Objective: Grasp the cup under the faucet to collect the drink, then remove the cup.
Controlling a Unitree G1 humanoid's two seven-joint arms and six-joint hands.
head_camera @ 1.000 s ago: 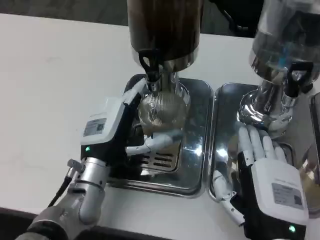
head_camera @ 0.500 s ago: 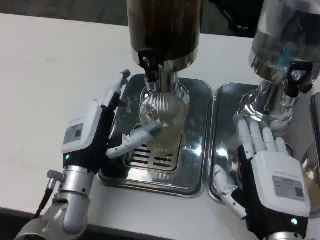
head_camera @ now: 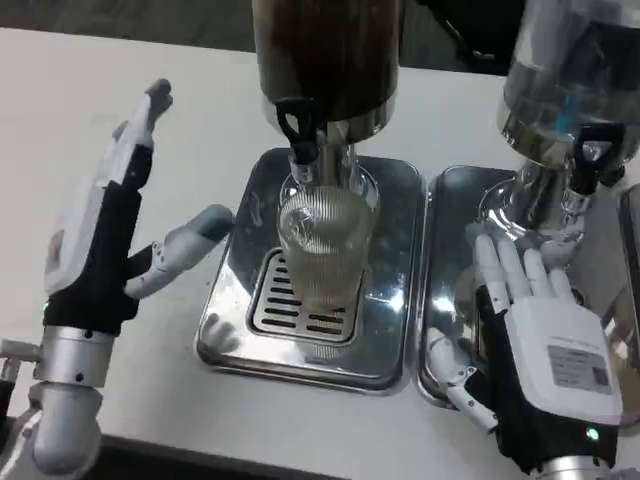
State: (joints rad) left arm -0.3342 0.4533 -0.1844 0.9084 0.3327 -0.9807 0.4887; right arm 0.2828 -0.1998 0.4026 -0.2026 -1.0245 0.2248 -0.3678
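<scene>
White tabletop (head_camera: 150, 60) runs across the scene, with a dark strip of room beyond its far edge. Two drink dispensers stand on it, each over its own metal drip tray: the left dispenser (head_camera: 325, 55) with dark contents above the left tray (head_camera: 395, 270), and the right dispenser (head_camera: 570, 80) above the right tray (head_camera: 450, 230). Each dispenser has one black-handled faucet, the left faucet (head_camera: 300, 130) and the right faucet (head_camera: 590, 155). One ribbed clear cup (head_camera: 322, 245) stands upright on the slotted grate of the left tray, directly under the left faucet. One left robot hand (head_camera: 105, 235) is raised over the bare tabletop, left of the cup and apart from it, fingers spread wide and holding nothing. One right robot hand (head_camera: 535, 335) is held flat, fingers extended, above the right tray, fingertips near the right dispenser's base, empty.
</scene>
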